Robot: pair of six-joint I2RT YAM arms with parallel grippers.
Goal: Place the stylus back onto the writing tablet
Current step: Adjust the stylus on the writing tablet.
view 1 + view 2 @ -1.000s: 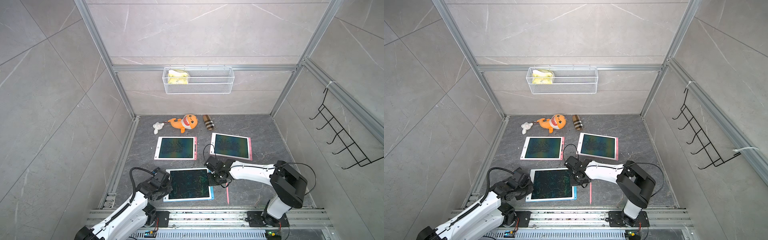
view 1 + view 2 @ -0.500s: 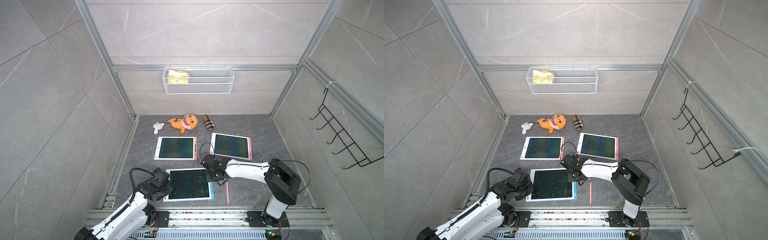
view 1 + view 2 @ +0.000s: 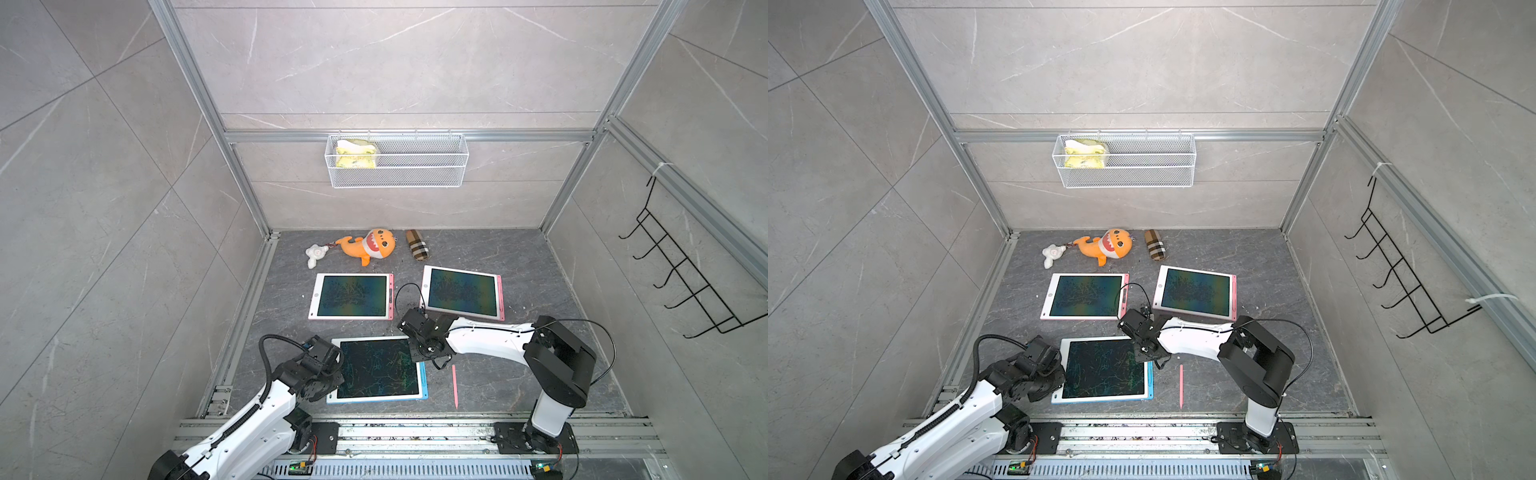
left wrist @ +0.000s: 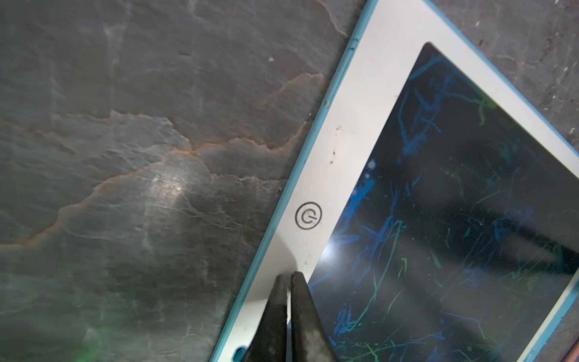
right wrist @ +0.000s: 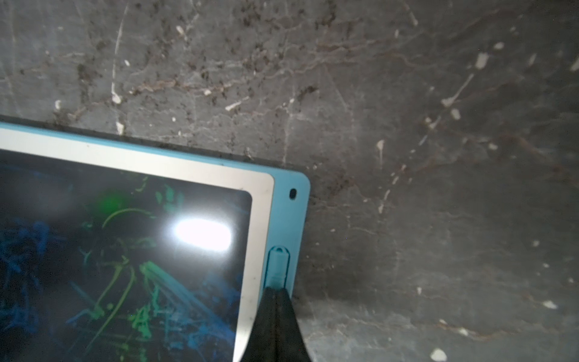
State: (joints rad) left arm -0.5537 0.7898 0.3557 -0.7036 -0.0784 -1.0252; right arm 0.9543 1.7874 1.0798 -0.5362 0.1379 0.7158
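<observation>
The blue-framed writing tablet (image 3: 376,370) (image 3: 1102,372) lies flat at the front of the floor, its dark screen covered in scribbles. In the right wrist view a blue stylus (image 5: 277,264) lies in the slot along the tablet's edge (image 5: 283,200), near a corner. My right gripper (image 5: 275,290) (image 3: 419,358) is shut, its tips resting on that stylus. My left gripper (image 4: 289,275) (image 3: 337,373) is shut too, tips on the white bezel (image 4: 344,141) below the power button. A pink stylus (image 3: 454,386) (image 3: 1181,385) lies loose on the floor right of the tablet.
Two pink-framed tablets (image 3: 352,296) (image 3: 463,293) lie farther back. An orange shark plush (image 3: 368,247), a small white toy (image 3: 316,254) and a plaid pouch (image 3: 417,245) sit by the back wall. A wire basket (image 3: 397,160) and a black hook rack (image 3: 685,282) hang on the walls.
My right gripper has shifted slightly back and left at the tablet's right edge. The pink stylus and the left arm have stayed put.
</observation>
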